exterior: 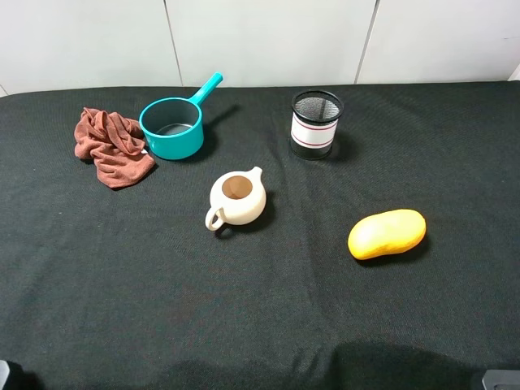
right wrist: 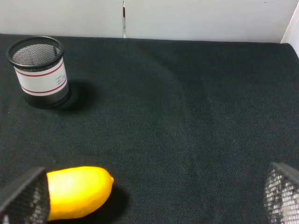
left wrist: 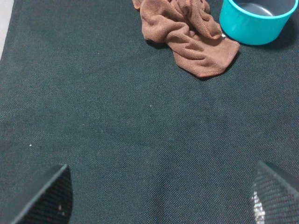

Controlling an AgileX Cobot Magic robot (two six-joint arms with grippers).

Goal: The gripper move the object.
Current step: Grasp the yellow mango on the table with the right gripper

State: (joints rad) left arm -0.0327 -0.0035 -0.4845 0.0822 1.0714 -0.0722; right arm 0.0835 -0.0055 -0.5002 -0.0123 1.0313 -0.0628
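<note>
At the near edge of the black cloth-covered tabletop point(exterior: 122, 284), the right tool point(right wrist: 154, 198) is spread wide with nothing between its fingers point(right wrist: 25, 198). The left tool point(left wrist: 161, 200) is likewise fully spread and holds nothing; only bare cloth lies under it.

Ahead of the right tool, on the right half of the tabletop, lies the mango point(exterior: 387, 234) point(right wrist: 79, 191). It is oblong, smooth and yellow-orange, and rests on its side with one end rounded and the other slightly pointed. It lies clear of the tool, off toward one finger rather than in the gap.

Near the tabletop centre stands a cream teapot point(exterior: 237, 199), upright, without a lid. Its round opening shows brown inside; whether this is liquid cannot be told.

Farther back, right of centre, stands a black mesh pen cup point(exterior: 316, 123) point(right wrist: 39, 72) with a white band edged in red lines. Only mesh shows inside it.

At the far left sits a teal saucepan point(exterior: 172, 128) point(left wrist: 254, 21), handle pointing toward the back wall. Its grey inner base is visible. A crumpled brown cloth point(exterior: 112, 146) point(left wrist: 191, 32) lies just beside it.
</note>
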